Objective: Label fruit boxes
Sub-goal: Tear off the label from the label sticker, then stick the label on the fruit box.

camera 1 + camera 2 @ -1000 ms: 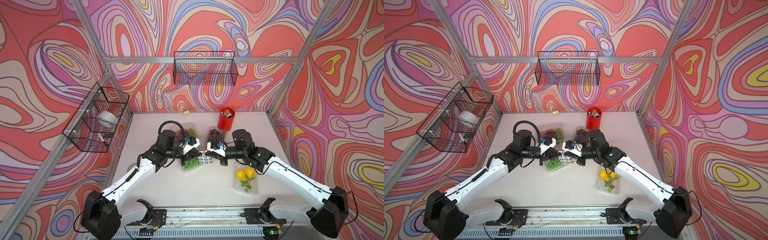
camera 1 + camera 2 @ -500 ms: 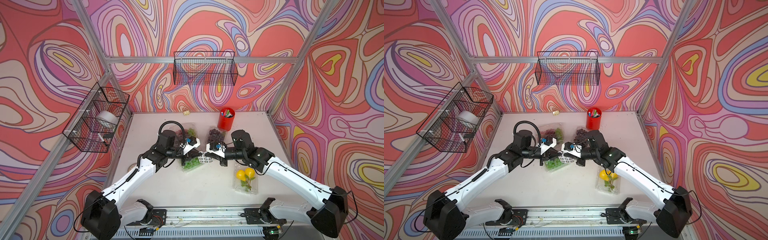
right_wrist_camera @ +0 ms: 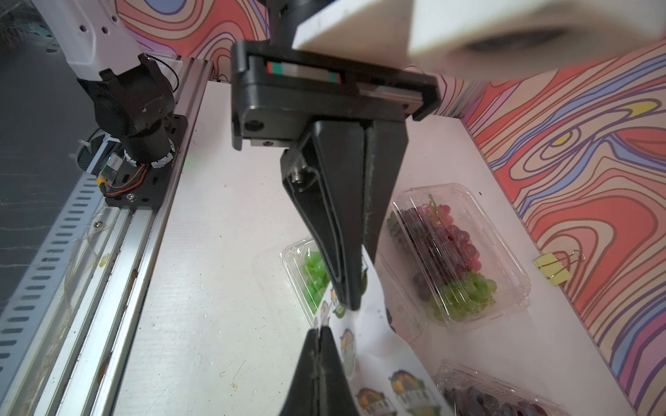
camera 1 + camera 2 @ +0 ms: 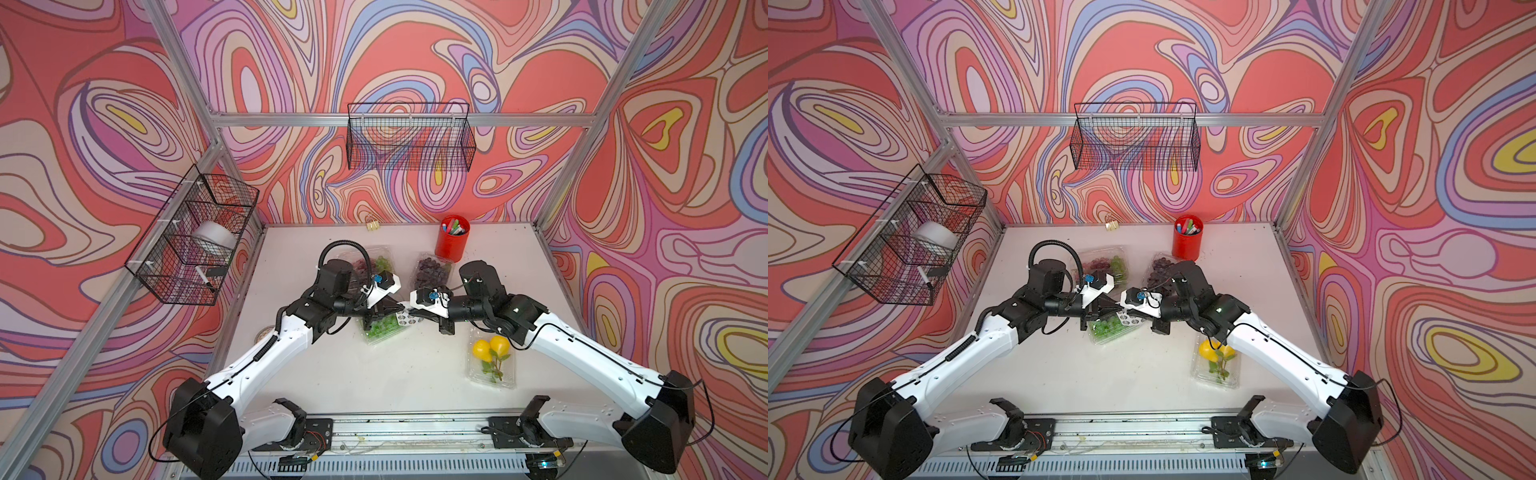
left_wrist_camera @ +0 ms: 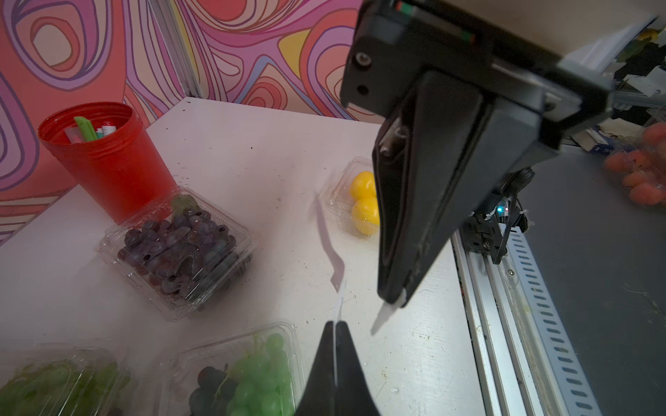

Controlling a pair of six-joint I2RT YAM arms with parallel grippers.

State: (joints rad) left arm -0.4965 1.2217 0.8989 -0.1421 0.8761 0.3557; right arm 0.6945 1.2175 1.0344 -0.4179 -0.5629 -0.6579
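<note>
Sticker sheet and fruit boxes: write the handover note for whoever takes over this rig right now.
End effectors: the left end effector and right end effector are both shut, the right pinching a small label and the left the sticker sheet, which hangs above the green grape box.
Boxes: the mixed grape box and purple grape box sit behind the green one. The yellow fruit box is by the right arm.
Done: no label shows on any box.
Left: peel stickers and label all four.

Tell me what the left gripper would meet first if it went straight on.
Probably the right gripper, its tips just ahead of the left gripper, almost touching. The left wrist view shows it slightly off that line, so a miss is possible.
</note>
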